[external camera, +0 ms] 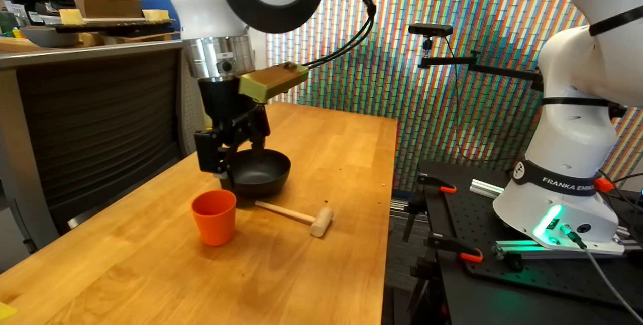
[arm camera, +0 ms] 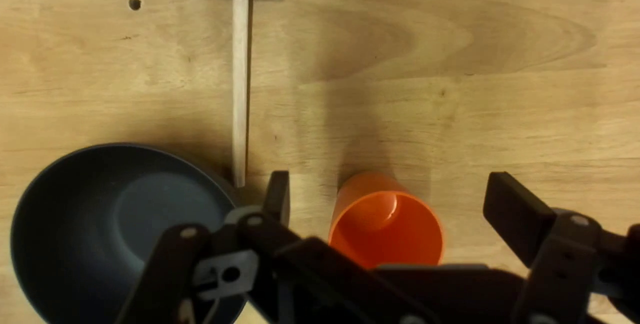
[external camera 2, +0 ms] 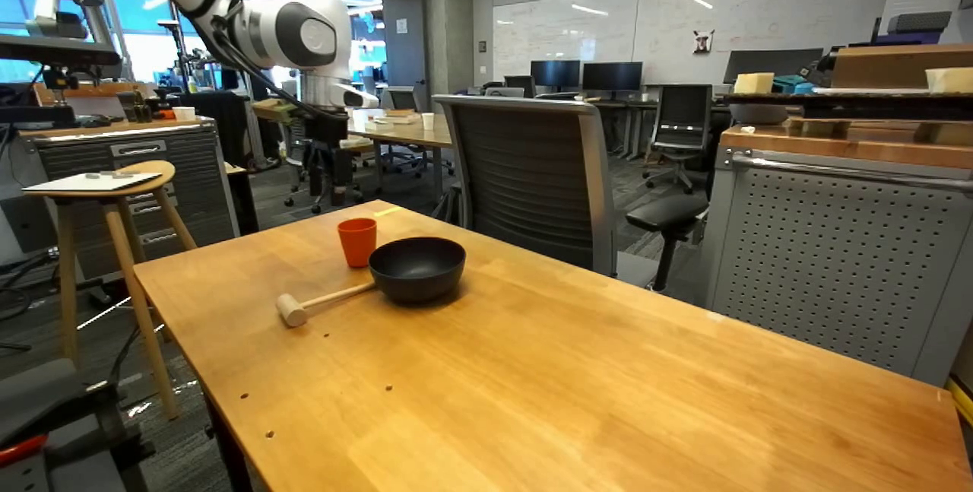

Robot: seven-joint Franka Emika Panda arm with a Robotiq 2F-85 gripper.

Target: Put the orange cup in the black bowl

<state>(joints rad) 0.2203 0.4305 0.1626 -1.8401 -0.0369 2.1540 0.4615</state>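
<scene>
A: How much of the job was done?

B: Very little, I'd have said. In an exterior view, the orange cup stood upright on the bench. The tool hung above, partly hiding the black bowl from that side.

A: Was the cup anywhere but on the wood?

B: No. In an exterior view, where the wooden mallet lay with its handle end close to the bowl, the cup stood just beside the bowl, outside it. The tool was raised there, apart from the cup.

A: And the wrist view?

B: That settled the tool's state: its fingers were spread wide, one on either side of the cup as seen from above, gripping nothing. Wood showed between cup and bowl, so those two were apart. The tool itself covered part of both.

A: So what was left?

B: Nearly everything. The tool looked lined up over the cup, to my eye. Coming down, gripping, lifting, carrying across, lowering into the bowl and letting go all remained to be done.
</scene>
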